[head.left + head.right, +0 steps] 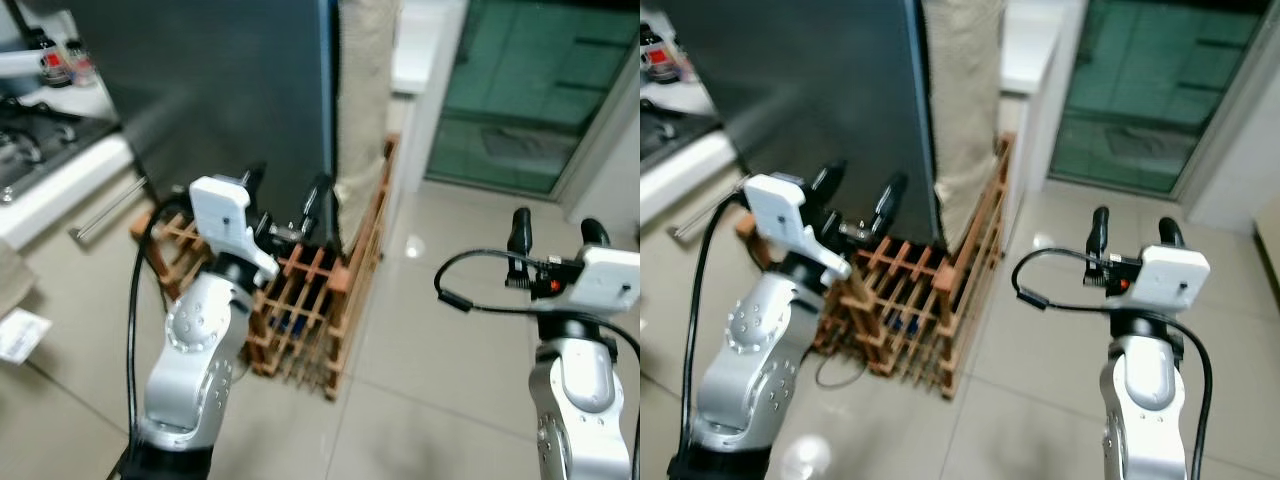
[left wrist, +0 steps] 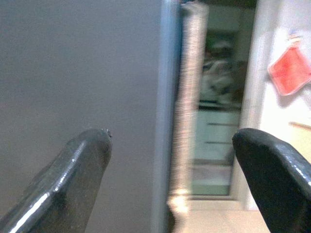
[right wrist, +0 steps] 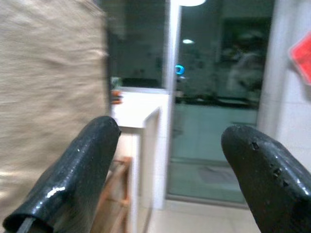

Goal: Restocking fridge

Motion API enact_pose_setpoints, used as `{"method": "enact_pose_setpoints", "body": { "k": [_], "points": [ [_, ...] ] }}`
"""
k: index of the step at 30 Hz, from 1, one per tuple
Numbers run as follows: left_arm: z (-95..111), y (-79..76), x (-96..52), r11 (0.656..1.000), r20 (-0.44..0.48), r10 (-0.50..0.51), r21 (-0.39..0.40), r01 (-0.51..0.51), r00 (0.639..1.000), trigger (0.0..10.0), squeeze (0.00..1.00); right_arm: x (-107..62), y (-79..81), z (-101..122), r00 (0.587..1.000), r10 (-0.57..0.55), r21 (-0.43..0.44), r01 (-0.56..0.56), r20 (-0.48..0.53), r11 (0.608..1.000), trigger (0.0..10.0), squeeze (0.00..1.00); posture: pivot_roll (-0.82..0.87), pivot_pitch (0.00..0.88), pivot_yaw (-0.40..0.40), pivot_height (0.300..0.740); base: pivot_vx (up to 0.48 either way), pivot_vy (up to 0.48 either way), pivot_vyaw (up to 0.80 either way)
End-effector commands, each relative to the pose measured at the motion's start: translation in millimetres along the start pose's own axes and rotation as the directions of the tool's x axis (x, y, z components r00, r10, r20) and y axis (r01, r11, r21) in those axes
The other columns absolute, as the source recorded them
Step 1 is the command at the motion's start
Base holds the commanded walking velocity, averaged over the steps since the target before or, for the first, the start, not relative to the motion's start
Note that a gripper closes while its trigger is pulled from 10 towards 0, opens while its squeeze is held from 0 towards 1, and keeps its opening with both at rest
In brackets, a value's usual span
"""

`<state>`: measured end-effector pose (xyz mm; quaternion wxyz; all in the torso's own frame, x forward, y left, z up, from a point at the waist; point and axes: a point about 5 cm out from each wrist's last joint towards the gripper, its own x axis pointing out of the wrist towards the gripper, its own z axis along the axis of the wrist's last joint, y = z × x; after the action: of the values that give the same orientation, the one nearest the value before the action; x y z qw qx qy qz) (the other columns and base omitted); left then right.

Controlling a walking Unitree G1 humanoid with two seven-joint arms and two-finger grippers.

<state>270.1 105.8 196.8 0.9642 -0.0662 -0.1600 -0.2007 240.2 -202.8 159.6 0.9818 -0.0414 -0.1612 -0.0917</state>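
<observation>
**Surfaces and finishes**

Fridge (image 1: 230,90): smooth matt dark grey front door. Rack (image 1: 310,310): bare reddish wood slats. Cloth (image 1: 365,110): coarse beige weave. Floor (image 1: 440,330): glossy pale tile. Left gripper (image 1: 285,195), right gripper (image 1: 553,230): shiny black plastic fingers, silver metal arms.

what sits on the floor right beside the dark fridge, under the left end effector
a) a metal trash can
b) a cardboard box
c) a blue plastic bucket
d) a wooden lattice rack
d: a wooden rack with a grid of slats stands on the tiled floor next to the dark fridge, with the left end effector raised over it, fingers apart.
</observation>
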Motion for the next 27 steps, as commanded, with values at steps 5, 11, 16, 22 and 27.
{"method": "enact_pose_setpoints", "body": {
  "k": [5, 11, 16, 22, 27],
  "points": [
    [-7, 9.0, 4.5, 0.998, -0.055, 0.063, 0.023, -0.062, 0.996, 10.0, 0.0, 0.1, 3.9, -2, 1.0, 0.026, -0.017, -0.026, -0.014, 1.0, 10.0, 0.0, -0.12, 0.0, 0.013, 0.74, 0.0, 0.0, -0.66],
    [-7, 10.2, 5.1, 0.997, -0.053, 0.08, 0.02, -0.079, 0.995, 10.0, 0.0, -0.2, 3.9, -3, 0.999, 0.028, -0.022, -0.028, -0.019, 0.999, 10.0, 0.0, -0.12, 0.0, 0.016, 0.74, 0.0, 0.0, -0.65],
    [-9, 10.7, 8.8, 0.996, -0.071, 0.087, 0.002, -0.087, 0.994, 10.0, 0.0, -0.7, 6.6, -7, 0.999, 0.044, -0.018, -0.045, -0.032, 0.999, 10.0, 0.0, -0.12, 0.0, 0.015, 0.74, 0.0, 0.0, -0.24],
    [-27, 6.4, 40.4, 0.994, -0.162, 0.089, -0.043, -0.097, 0.983, 10.0, 0.0, 1.6, 11.4, -15, 0.993, 0.09, 0.012, -0.09, -0.081, 0.996, 10.0, 0.0, -0.13, 0.0, 0.009, 0.74, 0.0, 0.0, 0.0],
    [-32, 0.4, 50.0, 0.993, -0.187, 0.066, -0.079, -0.082, 0.98, 10.0, 0.0, 3.0, 11.4, -20, 0.989, 0.097, 0.037, -0.094, -0.115, 0.995, 10.0, 0.0, -0.14, 0.0, 0.017, 0.74, 0.0, 0.0, 0.0]
  ]
}}
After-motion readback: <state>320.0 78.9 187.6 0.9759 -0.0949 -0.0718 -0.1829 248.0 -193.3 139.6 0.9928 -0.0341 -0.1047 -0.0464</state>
